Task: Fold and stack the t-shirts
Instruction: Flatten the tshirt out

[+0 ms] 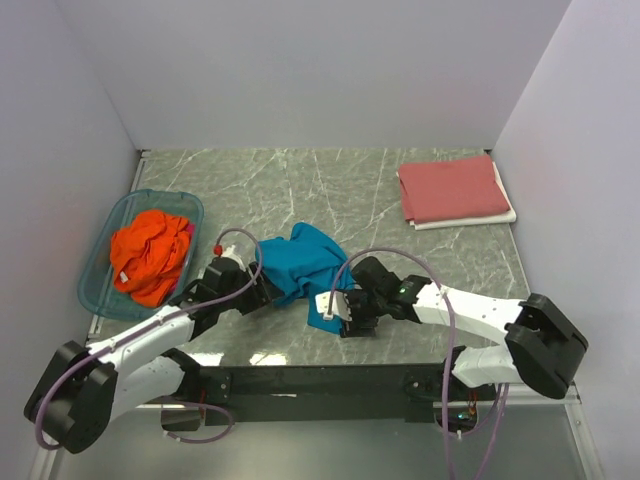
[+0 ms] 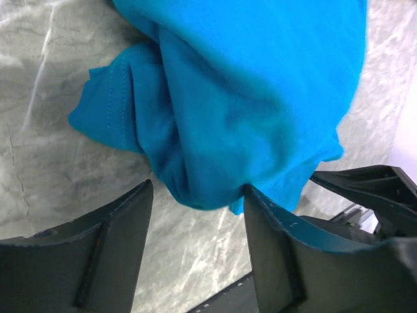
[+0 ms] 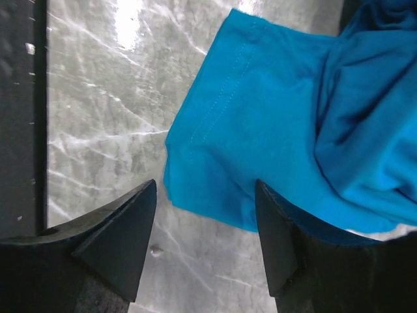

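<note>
A: Entry for the left claw (image 2: pixel 197 195). How do we log it?
B: We log it wide. Both fingers stand apart. The lower edge of the teal t-shirt (image 2: pixel 247 85) hangs into the gap and touches the tip of the right-hand finger in the wrist view. Nothing is pinched.
A: And the right claw (image 3: pixel 205 189)?
B: Same note: wide, not gripping. A hemmed corner of the teal cloth lies just ahead of the fingertips and reaches between them, against the right-hand finger. Ahead of the other finger we see bare marble table (image 1: pixel 300 190).
A: Where do we place the shirt as a whole?
B: It is crumpled in a heap on the table, between the two claws and ahead of both. The left claw sits at its left edge, the right claw at its near right corner.
A: Other shirts?
B: The red t-shirt (image 1: pixel 452 187) is folded flat, well ahead and to the right of the right claw, on a white cloth (image 1: pixel 470 222) whose edge shows. The orange t-shirt (image 1: pixel 148 255) is bunched in the tub (image 1: pixel 160 194), near the left claw on its left.
</note>
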Robot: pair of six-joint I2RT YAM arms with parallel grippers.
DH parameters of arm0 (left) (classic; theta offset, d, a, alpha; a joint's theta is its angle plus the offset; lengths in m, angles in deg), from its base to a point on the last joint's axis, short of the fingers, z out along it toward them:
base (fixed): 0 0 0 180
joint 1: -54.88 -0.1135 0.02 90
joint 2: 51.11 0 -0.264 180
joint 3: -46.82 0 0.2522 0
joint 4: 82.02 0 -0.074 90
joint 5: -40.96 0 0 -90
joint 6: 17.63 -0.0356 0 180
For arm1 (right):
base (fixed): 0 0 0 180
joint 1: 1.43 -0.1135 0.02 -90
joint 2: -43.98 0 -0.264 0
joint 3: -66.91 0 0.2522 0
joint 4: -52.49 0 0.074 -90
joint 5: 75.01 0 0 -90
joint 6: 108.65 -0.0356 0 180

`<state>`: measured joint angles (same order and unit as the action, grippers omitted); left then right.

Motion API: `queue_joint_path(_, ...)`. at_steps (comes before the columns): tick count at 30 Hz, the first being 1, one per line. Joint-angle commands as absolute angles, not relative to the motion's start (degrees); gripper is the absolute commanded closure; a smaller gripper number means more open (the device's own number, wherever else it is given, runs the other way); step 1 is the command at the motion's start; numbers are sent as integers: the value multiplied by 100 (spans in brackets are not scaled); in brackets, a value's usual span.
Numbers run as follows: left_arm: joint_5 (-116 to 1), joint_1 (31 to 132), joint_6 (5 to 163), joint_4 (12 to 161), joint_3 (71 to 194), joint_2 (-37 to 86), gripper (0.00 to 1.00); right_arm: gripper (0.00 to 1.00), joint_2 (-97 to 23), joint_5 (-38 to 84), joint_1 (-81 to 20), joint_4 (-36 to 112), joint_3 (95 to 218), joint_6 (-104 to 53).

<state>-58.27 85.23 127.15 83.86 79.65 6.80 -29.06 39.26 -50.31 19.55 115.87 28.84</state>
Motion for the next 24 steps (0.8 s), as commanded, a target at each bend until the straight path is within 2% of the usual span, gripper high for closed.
queue_joint_path(1, -5835, 8582, 12783, 8826, 8027, 918, 40, 32, -3064, 3547, -5178, 2238, 11671, 2899)
queue_joint_path(3, -5800, 8582, 12792, 8914, 8071, 1093, 47, 33, -3143, 3459, -5249, 2255, 11662, 2881)
queue_joint_path(5, -5765, 8600, 12809, 9010, 8106, 1199, 49, 34, -3196, 3415, -5293, 2273, 11653, 2855)
queue_joint_path(8, -5695, 8635, 12801, 9064, 8185, 1375, 52, 41, -3319, 3336, -5372, 2247, 11679, 2838)
queue_joint_path(14, -5493, 8644, 12643, 9081, 8361, 1603, 54, 69, -3547, 3318, -5469, 1975, 11873, 2829)
queue_joint_path(15, -5475, 8652, 12599, 9072, 8422, 1621, 54, 82, -3548, 3344, -5469, 1826, 11960, 2829)
queue_joint_path(18, -5422, 8644, 12414, 9029, 8562, 1586, 61, 98, -3355, 3371, -5460, 1562, 12154, 2820)
queue_joint_path(24, -5098, 8644, 11914, 8537, 8932, 1139, 83, 100, -2670, 3124, -5136, 209, 13058, 3197)
